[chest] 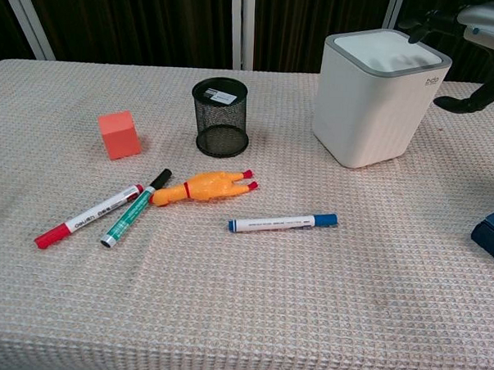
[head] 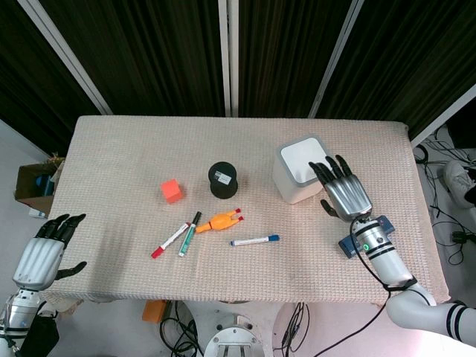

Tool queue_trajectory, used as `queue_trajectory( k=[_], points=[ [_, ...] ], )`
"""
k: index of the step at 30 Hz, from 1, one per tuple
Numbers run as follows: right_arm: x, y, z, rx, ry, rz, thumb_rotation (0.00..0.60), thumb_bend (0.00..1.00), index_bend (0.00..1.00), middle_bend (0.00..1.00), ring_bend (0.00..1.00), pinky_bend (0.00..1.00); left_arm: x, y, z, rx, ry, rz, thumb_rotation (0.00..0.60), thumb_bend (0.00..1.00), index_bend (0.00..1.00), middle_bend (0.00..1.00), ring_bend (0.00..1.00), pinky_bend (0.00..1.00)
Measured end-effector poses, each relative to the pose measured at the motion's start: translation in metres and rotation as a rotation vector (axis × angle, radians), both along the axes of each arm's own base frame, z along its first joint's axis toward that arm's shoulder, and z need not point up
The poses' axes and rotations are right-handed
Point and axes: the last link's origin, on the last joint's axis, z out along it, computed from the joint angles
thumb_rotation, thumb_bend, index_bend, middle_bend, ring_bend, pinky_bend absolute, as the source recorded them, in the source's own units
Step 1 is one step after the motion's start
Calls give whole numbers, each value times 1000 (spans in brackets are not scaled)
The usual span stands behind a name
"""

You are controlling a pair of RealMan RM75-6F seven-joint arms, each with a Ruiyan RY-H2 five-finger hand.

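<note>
At right of frame, the right hand [head: 343, 190] is hovering spread and unladen over the bin [head: 300, 171], fingertips reaching its lid, while the left hand [head: 46, 249] is idling open at lower left.

Tabletop [head: 134, 141] under beige waffle-weave cloth. Dark curtain panels [head: 156, 52] behind, split by white vertical frames [head: 229, 52]. Pale grey floor [head: 11, 160] at sides. Cardboard box [head: 33, 190] on floor. Cables [head: 446, 216] trailing opposite side. Even overhead light.

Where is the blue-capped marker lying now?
The blue-capped marker lies on the table near its front middle, just right of the orange rubber chicken, apart from both hands.
</note>
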Motion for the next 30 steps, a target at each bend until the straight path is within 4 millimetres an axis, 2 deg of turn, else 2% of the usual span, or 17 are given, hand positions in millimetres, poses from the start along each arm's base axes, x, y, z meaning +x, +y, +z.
queue_trajectory(
  k=[19, 27, 30],
  points=[
    [-3, -1, -5, 32, 18, -14, 600, 295, 0, 116, 0, 0, -4, 0, 3, 5, -2, 9, 600, 68, 104, 167, 120, 192],
    [-9, -3, -13, 61, 25, -30, 600, 295, 0, 259, 0, 0, -7, 0, 4, 9, -4, 14, 600, 67, 105, 167, 120, 192],
    [-13, -3, -17, 75, 37, -37, 600, 295, 0, 267, 0, 0, -7, 0, 5, 9, -3, 14, 600, 68, 105, 167, 120, 192]
  ],
)
